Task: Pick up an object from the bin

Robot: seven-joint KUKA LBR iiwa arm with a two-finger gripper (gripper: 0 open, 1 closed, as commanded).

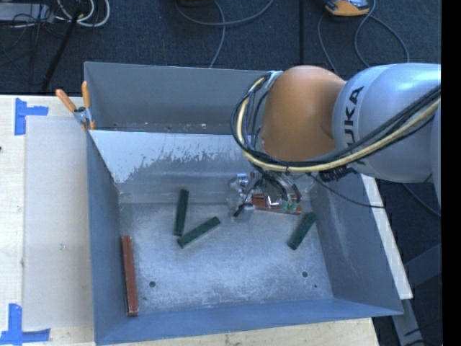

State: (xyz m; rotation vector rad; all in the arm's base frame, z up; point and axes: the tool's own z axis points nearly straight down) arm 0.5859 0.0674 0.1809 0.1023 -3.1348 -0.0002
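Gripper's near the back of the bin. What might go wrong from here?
The gripper hangs between the slanted green stick and the right green stick, over neither, but a grasp here could catch the reddish-brown bar at the gripper. It is also near the sloped back wall, which it may scrape. The slanted stick nearly meets the upright green stick, so taking one could shift the other.

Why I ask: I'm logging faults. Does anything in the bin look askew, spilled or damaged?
Nothing stands out: three dark green bars lie scattered flat on the bin floor, and a brown bar rests along its left wall, another at the gripper.
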